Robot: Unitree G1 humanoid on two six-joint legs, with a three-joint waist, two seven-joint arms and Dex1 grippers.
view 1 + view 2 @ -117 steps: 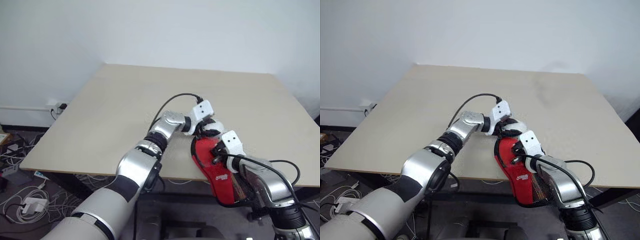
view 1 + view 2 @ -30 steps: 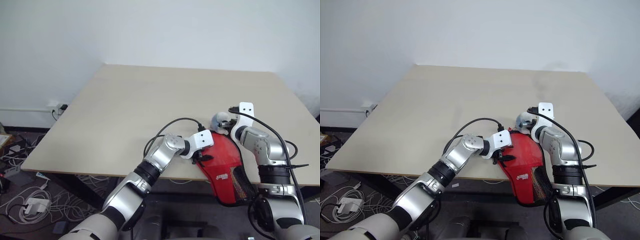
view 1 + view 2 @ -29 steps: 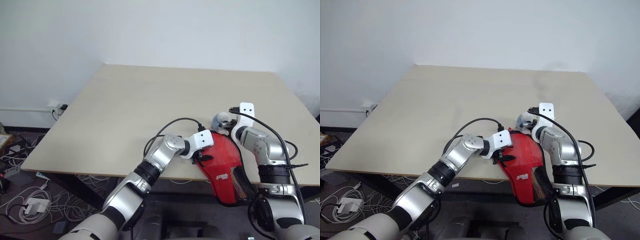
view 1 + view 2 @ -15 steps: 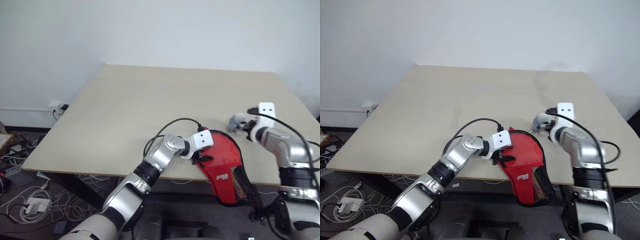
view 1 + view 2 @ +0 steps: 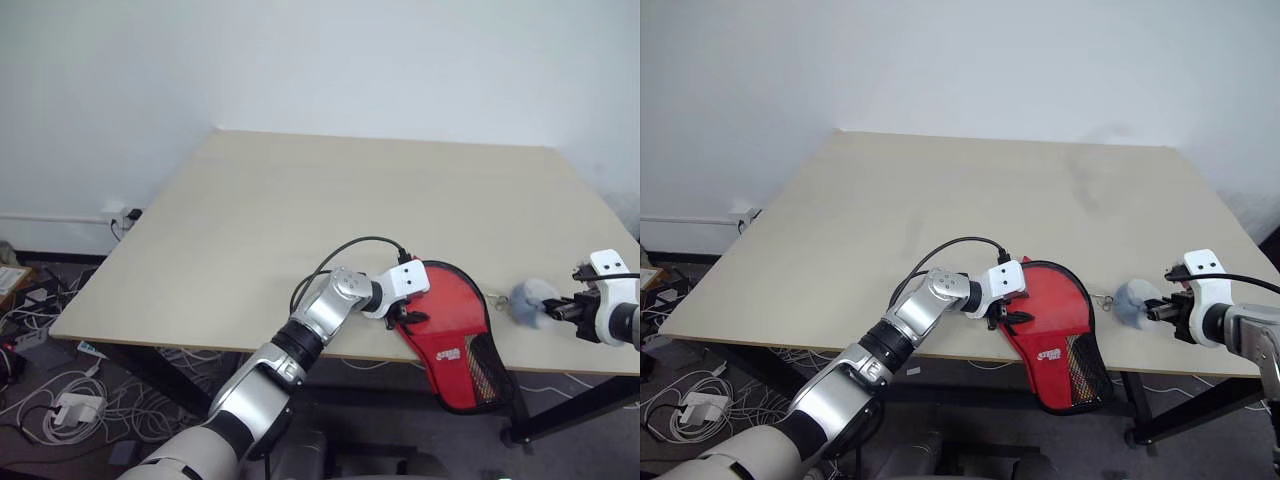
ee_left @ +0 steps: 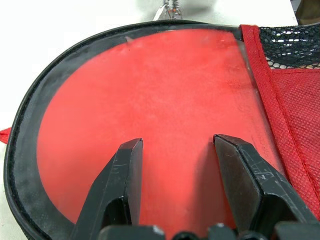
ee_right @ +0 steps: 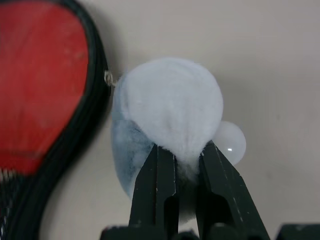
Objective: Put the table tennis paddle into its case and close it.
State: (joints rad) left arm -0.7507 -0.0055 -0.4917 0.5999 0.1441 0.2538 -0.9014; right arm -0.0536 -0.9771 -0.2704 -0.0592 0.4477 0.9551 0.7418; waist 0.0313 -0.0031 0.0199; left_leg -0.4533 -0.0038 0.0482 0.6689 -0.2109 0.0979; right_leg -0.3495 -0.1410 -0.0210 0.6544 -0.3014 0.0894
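Observation:
The red case (image 5: 450, 320) lies at the table's front edge, its black mesh end (image 5: 487, 375) hanging over the edge. It looks closed, and the table tennis paddle is hidden. My left gripper (image 5: 408, 318) rests on the case's rounded end, its fingers (image 6: 127, 160) spread open on the red surface with nothing between them. My right gripper (image 5: 1158, 312) is to the right of the case, shut on a fluffy pale pompom (image 7: 170, 105). A thin chain (image 5: 1102, 299) runs from the pompom to the case's black rim. A small pale ball (image 7: 230, 141) sits against the pompom.
The beige table (image 5: 300, 200) stretches bare behind the case up to the white wall. My right gripper is near the table's front right corner. Cables and plug strips (image 5: 60, 400) lie on the floor at the left.
My right gripper has swung from the case's rounded far end out to the right and toward the front edge, taking the pompom with it. The left gripper has stayed on the case.

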